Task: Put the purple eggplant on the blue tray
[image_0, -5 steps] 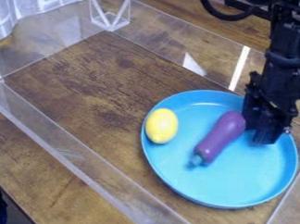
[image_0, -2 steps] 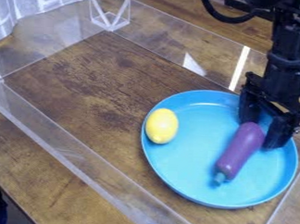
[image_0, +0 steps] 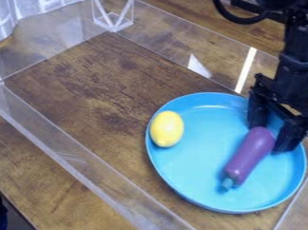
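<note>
The purple eggplant (image_0: 247, 155) lies on the blue tray (image_0: 193, 181), on its right half, its teal stem end pointing toward the front. My gripper (image_0: 277, 129) stands straight above the eggplant's far end, open, with its black fingers (image_0: 260, 115) on either side of that tip. I cannot tell if a finger touches the eggplant. The eggplant rests on the tray and is not lifted.
A yellow lemon (image_0: 167, 129) sits on the tray's left rim. Clear plastic walls (image_0: 66, 152) fence the wooden table on the left and front. A small clear stand (image_0: 112, 12) is at the back left.
The jaws spread apart and the eggplant rolled to the right and toward the front on the tray. The gripper itself has stayed at nearly the same place.
</note>
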Robot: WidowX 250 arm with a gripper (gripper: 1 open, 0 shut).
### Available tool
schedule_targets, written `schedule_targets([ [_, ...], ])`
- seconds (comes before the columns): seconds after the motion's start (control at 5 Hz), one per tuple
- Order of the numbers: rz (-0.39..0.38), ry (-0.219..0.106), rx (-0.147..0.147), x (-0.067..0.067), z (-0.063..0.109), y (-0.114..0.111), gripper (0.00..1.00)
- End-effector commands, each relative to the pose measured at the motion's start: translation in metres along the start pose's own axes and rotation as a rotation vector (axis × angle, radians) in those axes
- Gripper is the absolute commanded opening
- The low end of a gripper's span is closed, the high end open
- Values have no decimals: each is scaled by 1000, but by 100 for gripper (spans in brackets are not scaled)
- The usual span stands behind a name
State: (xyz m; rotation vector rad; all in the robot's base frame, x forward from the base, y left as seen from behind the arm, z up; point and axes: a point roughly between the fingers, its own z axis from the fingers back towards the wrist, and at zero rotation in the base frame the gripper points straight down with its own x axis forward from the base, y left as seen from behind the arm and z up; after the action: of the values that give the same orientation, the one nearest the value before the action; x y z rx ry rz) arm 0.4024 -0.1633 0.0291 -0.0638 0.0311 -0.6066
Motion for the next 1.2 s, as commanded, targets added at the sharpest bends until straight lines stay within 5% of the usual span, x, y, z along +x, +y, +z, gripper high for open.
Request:
schedule_targets([
  [0.0, -72, -42, 17, 12, 18, -21, 100],
  [0.2, -106, -44, 26, 9, 15, -17, 100],
  [0.4, -139, -43, 32, 6, 10, -13, 0],
  [0.8, -149, -49, 47, 9, 10, -8, 0],
  [1.0, -228, -36, 45, 4, 15, -10, 100],
])
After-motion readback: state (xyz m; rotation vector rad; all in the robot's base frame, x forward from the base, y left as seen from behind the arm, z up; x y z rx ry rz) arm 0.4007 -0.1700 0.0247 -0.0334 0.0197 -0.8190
